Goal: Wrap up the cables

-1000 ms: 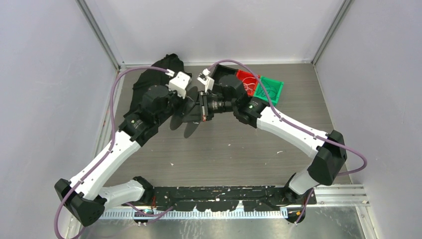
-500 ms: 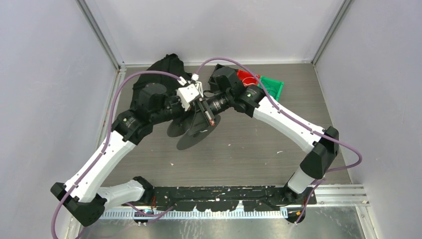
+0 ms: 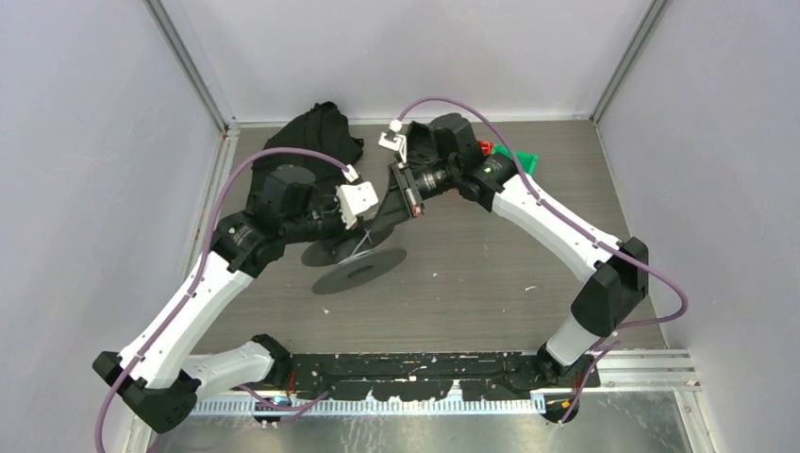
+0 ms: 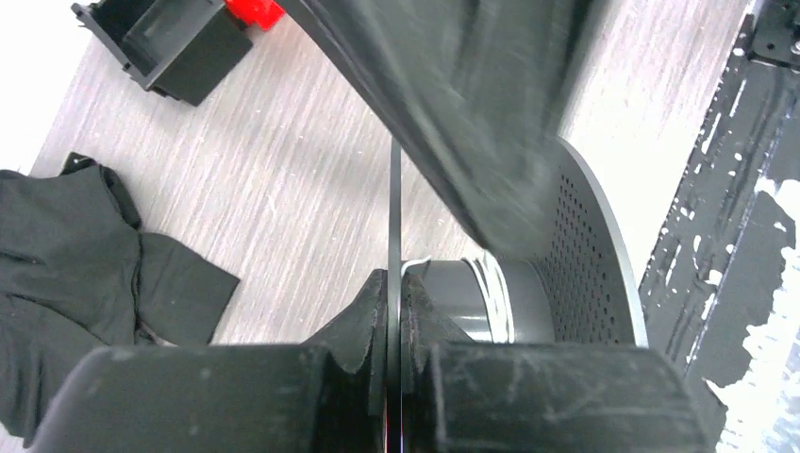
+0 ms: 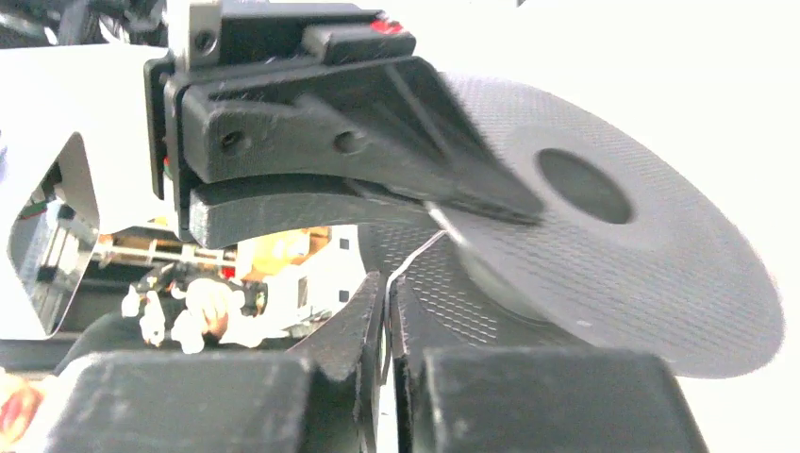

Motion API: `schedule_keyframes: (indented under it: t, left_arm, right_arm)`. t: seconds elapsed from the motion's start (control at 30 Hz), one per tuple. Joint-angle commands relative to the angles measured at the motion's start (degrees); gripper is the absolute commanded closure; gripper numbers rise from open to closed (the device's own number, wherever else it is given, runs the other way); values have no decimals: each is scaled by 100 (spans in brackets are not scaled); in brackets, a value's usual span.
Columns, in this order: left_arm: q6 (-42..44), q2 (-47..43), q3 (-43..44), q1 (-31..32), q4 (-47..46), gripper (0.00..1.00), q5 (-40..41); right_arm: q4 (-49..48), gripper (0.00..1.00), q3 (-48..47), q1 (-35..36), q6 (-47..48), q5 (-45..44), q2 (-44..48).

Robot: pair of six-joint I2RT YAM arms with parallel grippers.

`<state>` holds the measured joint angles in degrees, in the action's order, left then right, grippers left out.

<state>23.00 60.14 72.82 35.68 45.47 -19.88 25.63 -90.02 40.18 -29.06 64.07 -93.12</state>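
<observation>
Left wrist view: left hand [image 4: 394, 294] is clamped on the thin flange edge of a black spool [image 4: 590, 255], its hub just beyond the fingertips. Right wrist view: right hand [image 5: 385, 297] stands narrow. The white cable [image 5: 413, 257] runs from the hub down between its fingers; whether it is gripped cannot be told.

No text, label, brand, number or sign can be read in any of the three views.
</observation>
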Motion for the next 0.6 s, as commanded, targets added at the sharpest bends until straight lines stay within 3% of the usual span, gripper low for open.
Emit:
schedule_keyframes:
  t: [0.0,0.07,0.3,0.57]
  left_arm:
    - [125,-280,50,9,95,100,-312]
    - [98,-332,24,11,5,100,-323]
    - [73,-386,22,10,-58,100,-411]
    - [31,-555,132,4,-128,100,-732]
  right_arm:
    - [-539,94,147,-105,-259,-23,352]
    - [-627,99,226,-107,-295,3,384]
    - [-698,99,389,-101,-265,-19,487]
    - [168,99,578,-107,680,-232,418]
